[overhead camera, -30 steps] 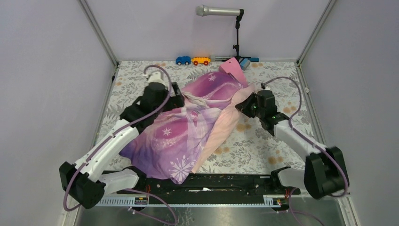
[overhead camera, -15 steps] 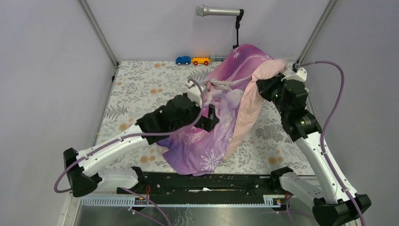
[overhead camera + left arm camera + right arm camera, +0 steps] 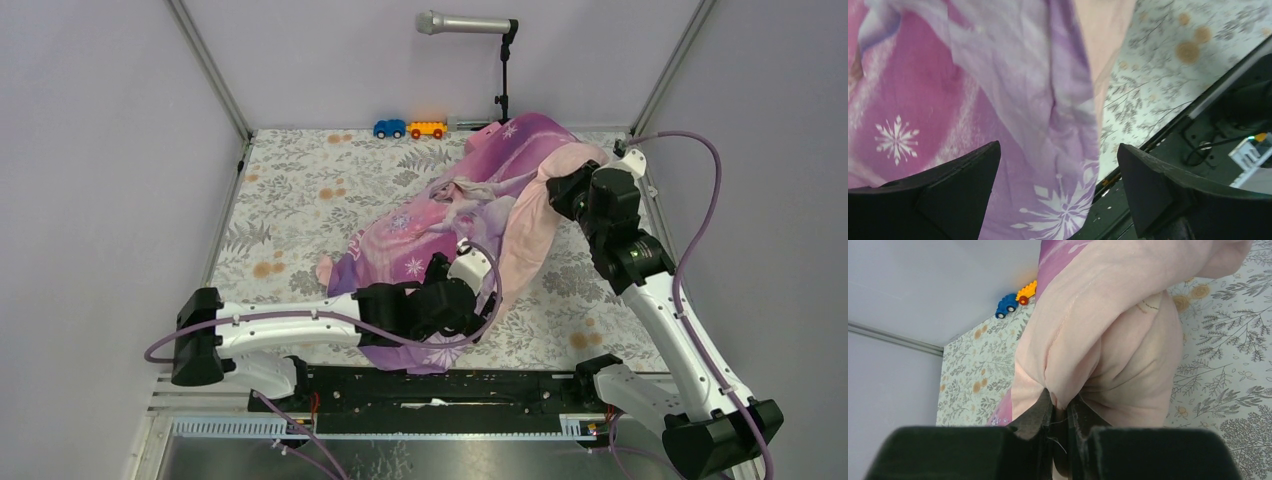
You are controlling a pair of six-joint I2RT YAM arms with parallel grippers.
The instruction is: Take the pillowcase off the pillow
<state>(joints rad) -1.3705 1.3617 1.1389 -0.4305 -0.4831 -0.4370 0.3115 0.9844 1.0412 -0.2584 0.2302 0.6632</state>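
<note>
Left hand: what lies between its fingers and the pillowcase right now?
Nothing: the left wrist view shows the left hand open straight over the pillowcase, only purple snowflake fabric between its fingers.

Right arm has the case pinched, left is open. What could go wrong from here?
The right gripper pinches only a small pink fold of the pillowcase between its fingers, so it could slip. The left gripper is open, pinning nothing, so whatever fills the case may lift too. The raised fabric sits near the microphone stand and might snag.

Pillow out of sight beneath pillowcase [image 3: 420,235]
</note>
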